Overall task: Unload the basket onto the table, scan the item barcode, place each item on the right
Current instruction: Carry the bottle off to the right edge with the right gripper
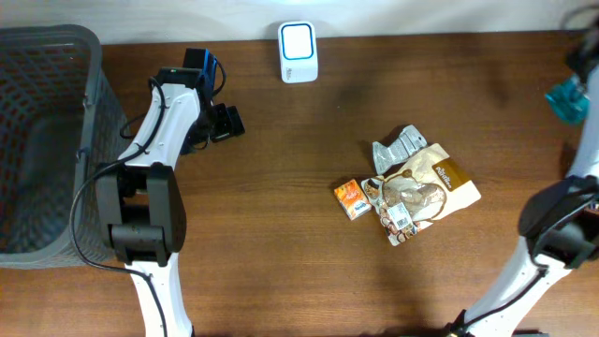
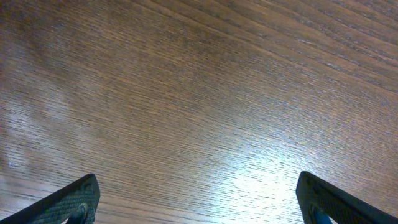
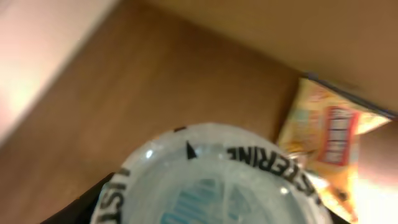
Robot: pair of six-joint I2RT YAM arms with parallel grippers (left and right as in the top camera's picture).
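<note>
Mouthwash bottle (image 3: 214,180), smooth and round, may slip from your right gripper's (image 1: 576,80) squeezing jaws; your left gripper (image 2: 196,193) is open.

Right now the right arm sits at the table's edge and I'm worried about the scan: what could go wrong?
The Listerine bottle fills the right wrist view end-on with no barcode showing, so a scan may miss without a turn. The scanner stands far across the table; the round bottle could slip on that carry.
</note>
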